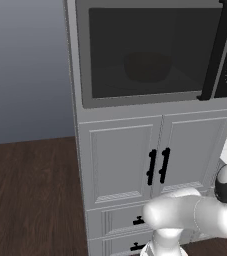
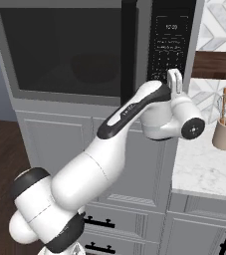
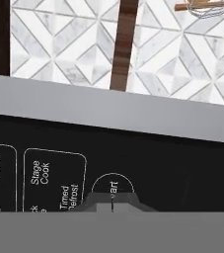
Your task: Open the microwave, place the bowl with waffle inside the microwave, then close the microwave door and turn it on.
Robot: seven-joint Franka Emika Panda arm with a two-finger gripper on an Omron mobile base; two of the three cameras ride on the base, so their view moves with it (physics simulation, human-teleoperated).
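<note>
Fingers (image 3: 112, 206) closed, empty, tips meeting at the start button (image 3: 113, 187) — dead ahead on the microwave (image 2: 74, 55) control strip (image 2: 170, 40); I press straight in.

- Grey panelled cupboards (image 1: 135, 165) with black handles (image 1: 158, 166) stand on a dark wood floor (image 1: 30, 195).
- A beige utensil jar (image 2: 225, 134) sits on the marble worktop (image 2: 204, 172).
- Diamond-patterned tiles (image 3: 69, 44) line the wall.

A glossy white arm (image 2: 92, 174) of fat rounded segments, black bands at its joints, a long black stripe along the forearm, a round dark cap at the wrist.
</note>
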